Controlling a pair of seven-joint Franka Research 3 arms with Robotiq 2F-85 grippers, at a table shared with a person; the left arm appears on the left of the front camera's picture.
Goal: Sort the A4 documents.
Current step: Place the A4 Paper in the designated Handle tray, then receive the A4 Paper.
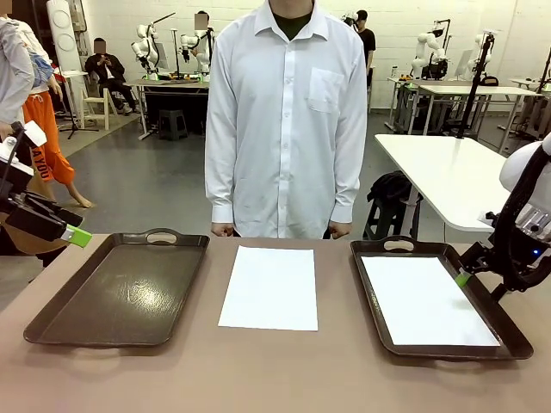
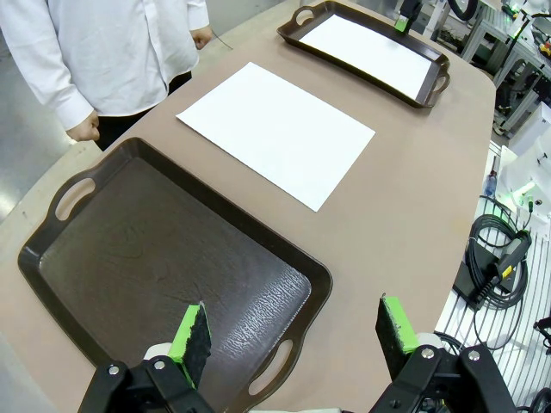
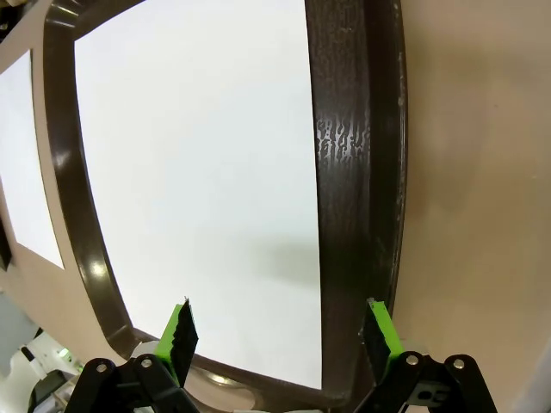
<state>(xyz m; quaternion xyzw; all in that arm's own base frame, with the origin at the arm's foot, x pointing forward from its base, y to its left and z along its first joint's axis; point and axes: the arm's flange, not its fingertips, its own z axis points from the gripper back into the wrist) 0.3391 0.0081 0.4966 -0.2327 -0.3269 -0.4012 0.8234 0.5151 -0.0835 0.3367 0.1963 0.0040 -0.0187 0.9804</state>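
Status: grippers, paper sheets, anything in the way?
Left gripper open, by left dark brown tray. Right gripper open, over right tray. White paper sheets: one in right tray, one on table. Person's hands clear.

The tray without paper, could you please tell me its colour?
The tray is dark brown and glossy; clearest in the left wrist view.

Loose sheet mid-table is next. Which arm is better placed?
Likely left: the left gripper hangs open by the empty tray, across it from the loose sheet. The right gripper, open, hovers over the right tray's rim, beside the second sheet.
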